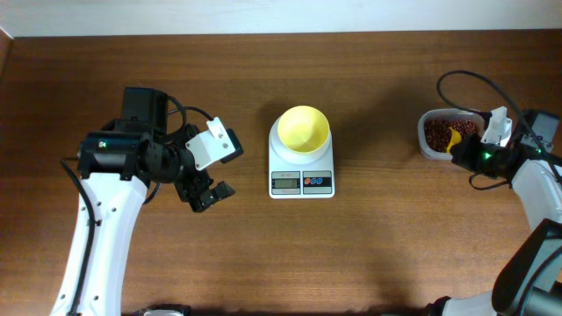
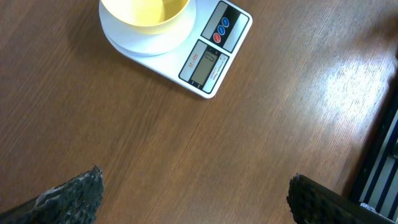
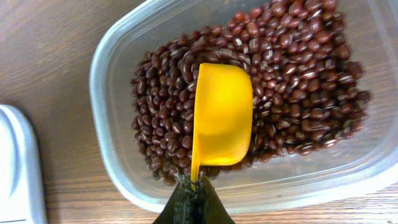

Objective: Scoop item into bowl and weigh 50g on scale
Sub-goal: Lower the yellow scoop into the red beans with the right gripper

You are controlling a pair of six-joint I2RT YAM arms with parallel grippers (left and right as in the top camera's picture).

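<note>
The pale-yellow bowl (image 1: 304,129) stands empty on the white scale (image 1: 301,178) at the table's middle; both show at the top of the left wrist view, bowl (image 2: 146,12), scale (image 2: 214,59). Dark red-brown beans (image 3: 292,74) fill a clear container (image 3: 118,180) at the far right (image 1: 428,145). My right gripper (image 3: 194,186) is shut on the thin handle of a yellow scoop (image 3: 222,115), whose cup lies tipped on its side on the beans. My left gripper (image 1: 211,171) hovers open left of the scale, fingertips (image 2: 78,196) wide apart over bare wood.
The scale's display and red and blue buttons (image 2: 221,29) face the table's front. A cable loops behind the right arm (image 1: 465,83). In the right wrist view a corner of the scale (image 3: 15,168) lies left of the container.
</note>
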